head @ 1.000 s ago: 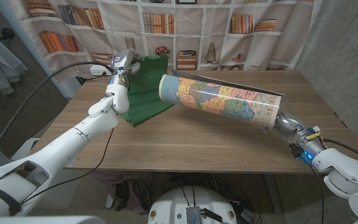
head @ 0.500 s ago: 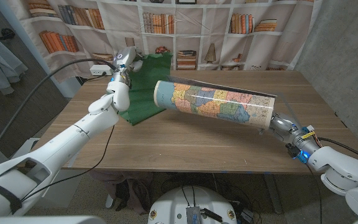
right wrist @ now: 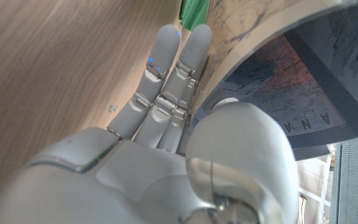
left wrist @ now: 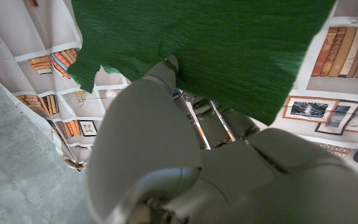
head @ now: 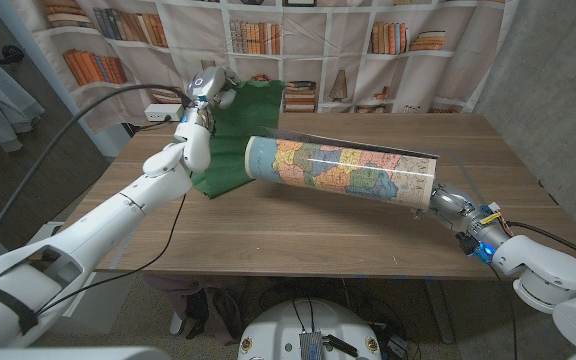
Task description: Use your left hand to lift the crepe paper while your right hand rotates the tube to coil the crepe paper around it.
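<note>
I am pinching the top edge of the green crepe paper (head: 236, 135) with my left hand (head: 206, 88) in the upper left of the head view, holding the sheet up off the wooden table (head: 268, 225); in the left wrist view my fingers (left wrist: 166, 68) are pressing into the paper's crinkled face. My right hand (head: 446, 200), at the right of the frame, is gripping the open end of the map-printed tube (head: 343, 170), with my thumb inside the rim and my fingers (right wrist: 173, 62) lying along the outer wall. The tube is stretching across the middle of the frame, its far end meeting the lower part of the paper. I judge the wrap as barely begun. The risk, as I judge it, lies in the thin paper: if I am pulling too hard with my left while my right is turning, it may tear at the pinch. If I am holding it too slack, it may bunch or wind crookedly. My one-ended hold on the long tube could also let it sag or slip.
</note>
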### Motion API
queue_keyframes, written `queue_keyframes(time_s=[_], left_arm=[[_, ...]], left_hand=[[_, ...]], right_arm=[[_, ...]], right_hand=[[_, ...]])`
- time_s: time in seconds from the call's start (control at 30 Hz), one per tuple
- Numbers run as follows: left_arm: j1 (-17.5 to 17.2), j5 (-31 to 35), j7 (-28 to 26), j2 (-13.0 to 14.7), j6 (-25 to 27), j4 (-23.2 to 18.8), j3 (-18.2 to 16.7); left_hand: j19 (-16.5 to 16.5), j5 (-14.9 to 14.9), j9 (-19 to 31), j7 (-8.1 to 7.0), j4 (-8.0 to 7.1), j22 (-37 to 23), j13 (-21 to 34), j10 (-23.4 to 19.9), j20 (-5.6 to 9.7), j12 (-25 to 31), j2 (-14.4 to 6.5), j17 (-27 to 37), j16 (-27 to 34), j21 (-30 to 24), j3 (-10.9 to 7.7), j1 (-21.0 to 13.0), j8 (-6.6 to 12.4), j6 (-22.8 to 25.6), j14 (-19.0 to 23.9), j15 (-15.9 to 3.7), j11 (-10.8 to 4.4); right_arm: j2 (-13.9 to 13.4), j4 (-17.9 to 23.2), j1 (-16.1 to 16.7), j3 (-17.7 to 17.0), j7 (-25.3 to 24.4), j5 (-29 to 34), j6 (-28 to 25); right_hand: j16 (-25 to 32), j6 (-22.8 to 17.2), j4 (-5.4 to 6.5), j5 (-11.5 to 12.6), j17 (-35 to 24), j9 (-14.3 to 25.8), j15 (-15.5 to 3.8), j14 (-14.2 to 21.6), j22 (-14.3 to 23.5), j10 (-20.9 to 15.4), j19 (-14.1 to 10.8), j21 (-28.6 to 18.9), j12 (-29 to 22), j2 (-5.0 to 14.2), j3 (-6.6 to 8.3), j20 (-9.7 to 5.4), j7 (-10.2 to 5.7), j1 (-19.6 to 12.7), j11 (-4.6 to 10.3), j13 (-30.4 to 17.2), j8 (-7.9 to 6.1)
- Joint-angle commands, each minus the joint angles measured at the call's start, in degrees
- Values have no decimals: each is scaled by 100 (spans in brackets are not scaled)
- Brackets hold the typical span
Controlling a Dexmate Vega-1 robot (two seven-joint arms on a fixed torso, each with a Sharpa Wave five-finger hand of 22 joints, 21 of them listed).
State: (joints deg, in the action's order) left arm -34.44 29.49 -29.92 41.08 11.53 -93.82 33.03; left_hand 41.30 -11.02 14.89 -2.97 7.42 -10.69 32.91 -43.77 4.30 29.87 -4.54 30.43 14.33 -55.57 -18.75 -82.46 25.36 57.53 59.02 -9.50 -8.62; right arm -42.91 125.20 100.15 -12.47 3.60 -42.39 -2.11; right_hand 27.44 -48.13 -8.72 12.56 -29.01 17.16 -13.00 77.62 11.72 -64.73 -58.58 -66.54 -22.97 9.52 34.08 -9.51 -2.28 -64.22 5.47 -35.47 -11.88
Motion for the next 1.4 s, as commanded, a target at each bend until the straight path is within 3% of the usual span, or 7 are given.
queue_keyframes(time_s=[0.03, 0.43, 1.13, 1.4], left_arm=[[195, 138, 69, -104, -223, 107, 96], [473, 308, 70, -313, -651, 266, 311], [376, 325, 115, -355, -947, 115, 245], [342, -358, 328, -568, -1366, 120, 73]], left_hand=[[-31, -19, 18, 9, 0, 8, 23, -27, 704, -22, -6, 28, -20, -56, 27, 6, -29, 46, -14, -371, -13], [-68, -22, 16, 18, -2, 13, 33, -37, 702, -34, -15, 51, -34, -88, 23, 5, -36, 49, -11, -367, -32], [-114, -25, 13, 2, -4, 17, 46, -49, 693, -55, -21, 83, -58, -142, 21, 10, -44, 58, -8, -373, -37], [-129, -25, 22, -17, -3, 18, 55, -50, 691, -63, -21, 95, -68, -164, 18, 9, -47, 45, -8, -375, -42]], right_arm=[[-94, -16, -70, 162, 71, -66, -10], [-234, -97, -351, 571, 173, -162, 45], [-513, -269, -668, 920, 24, -268, 24], [-650, -310, -845, 1120, 78, -299, 21]], right_hand=[[6, -59, -49, 40, -15, 24, -22, 3, 5, -59, 13, -43, 14, 31, 87, -348, -17, -81, 20, -21, -29], [3, -64, -51, 37, -18, 26, -22, 7, 2, -75, 23, -66, 26, 32, 88, -348, -2, -90, 24, -19, -26], [-4, -63, -47, 32, -17, 31, -21, 16, -3, -71, 39, -105, 40, 34, 88, -348, -1, -97, 30, -47, -21], [-7, -65, -49, 32, -21, 37, -21, 14, -5, -90, 46, -120, 48, 32, 90, -348, -5, -102, 28, -39, -23]])
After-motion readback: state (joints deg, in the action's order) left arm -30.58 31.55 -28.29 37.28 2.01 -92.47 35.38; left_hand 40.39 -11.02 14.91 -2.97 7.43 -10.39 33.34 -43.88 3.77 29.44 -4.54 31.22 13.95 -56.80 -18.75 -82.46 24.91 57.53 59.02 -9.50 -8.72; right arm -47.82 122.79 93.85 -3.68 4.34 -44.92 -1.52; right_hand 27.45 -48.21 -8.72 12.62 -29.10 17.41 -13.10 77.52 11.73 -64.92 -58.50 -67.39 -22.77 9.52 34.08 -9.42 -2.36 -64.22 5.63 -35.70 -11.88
